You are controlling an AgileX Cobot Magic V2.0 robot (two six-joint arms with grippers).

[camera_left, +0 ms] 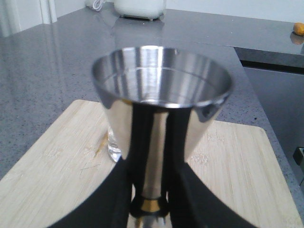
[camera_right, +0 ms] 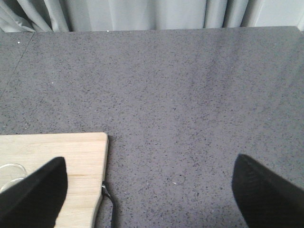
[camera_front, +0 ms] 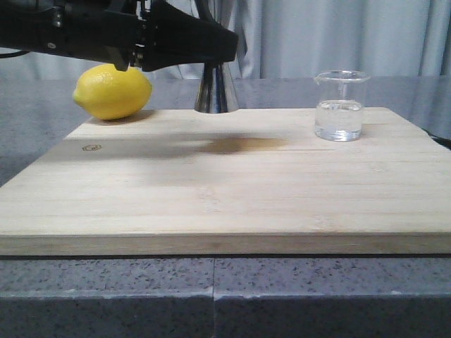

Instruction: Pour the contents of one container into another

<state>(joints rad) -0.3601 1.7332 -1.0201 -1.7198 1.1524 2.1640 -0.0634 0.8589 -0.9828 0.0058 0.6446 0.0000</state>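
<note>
Nearest, the pale bamboo cutting board (camera_front: 211,204) is lying flat. Further back, the small clear glass beaker (camera_front: 341,105), partly filled, is standing untouched, probably awaiting pouring. The shiny steel hourglass jigger (camera_left: 159,118) is being clamped by the left gripper (camera_left: 151,187); the right gripper (camera_right: 147,190) is being held wide open, holding nothing.

Beaker (camera_front: 340,105): small, clear glass, with a pouring lip; stood upright on the board toward its far right side; clear liquid is seen in its lower part, roughly to the middle.
Beaker in the right wrist view (camera_right: 10,175): only a piece of the rim is shown.
Jigger (camera_front: 216,89): shiny steel, hourglass-shaped, held upright; its lower cone is seen at the far middle of the board.
Jigger top (camera_left: 161,80): wide open cup, a gold band seen at the narrow waist.
</note>
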